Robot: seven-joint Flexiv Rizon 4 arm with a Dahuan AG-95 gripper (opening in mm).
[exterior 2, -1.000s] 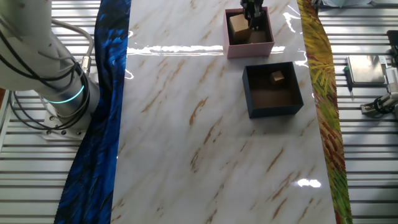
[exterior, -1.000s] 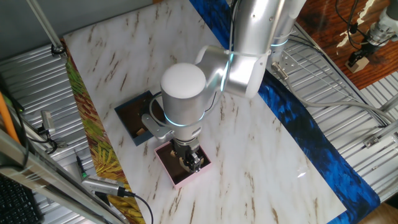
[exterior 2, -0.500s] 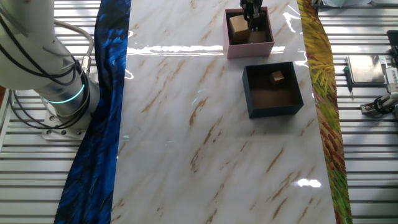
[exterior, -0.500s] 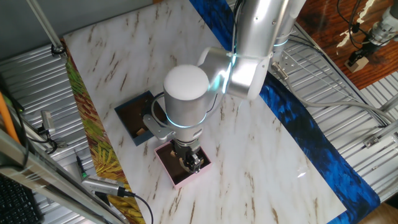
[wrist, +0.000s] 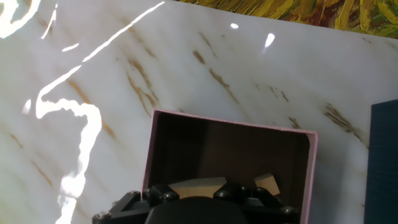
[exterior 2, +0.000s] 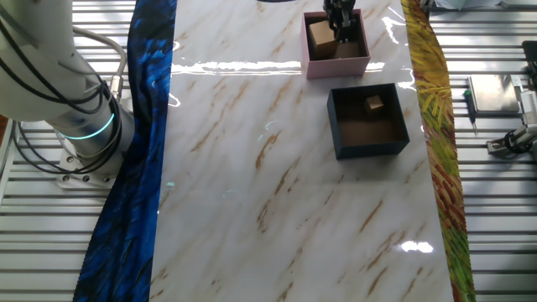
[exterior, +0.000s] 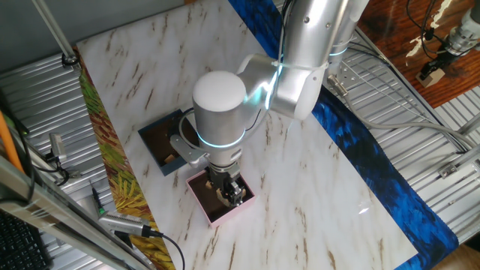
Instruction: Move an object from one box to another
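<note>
The pale pink box [exterior 2: 336,65] stands at the table's far end, and the dark navy box [exterior 2: 367,149] is right beside it. A wooden cube [exterior 2: 320,33] lies inside the pink box. A smaller wooden cube [exterior 2: 374,103] lies in the navy box. My gripper [exterior 2: 341,25] reaches down into the pink box, right next to the larger cube. In the hand view the pink box [wrist: 186,117] fills the lower middle, with a tan block [wrist: 199,185] just ahead of the dark gripper body. The fingertips are hidden, so the jaw gap does not show.
A yellow patterned cloth [exterior 2: 436,126] runs along one long side of the marble table and a blue cloth [exterior 2: 143,151] along the other. The arm's wrist [exterior: 219,105] hangs over both boxes and hides part of the navy box [exterior: 154,131].
The arm's wrist has shifted slightly. The gripper stays inside the pink box and both cubes are where they were.
</note>
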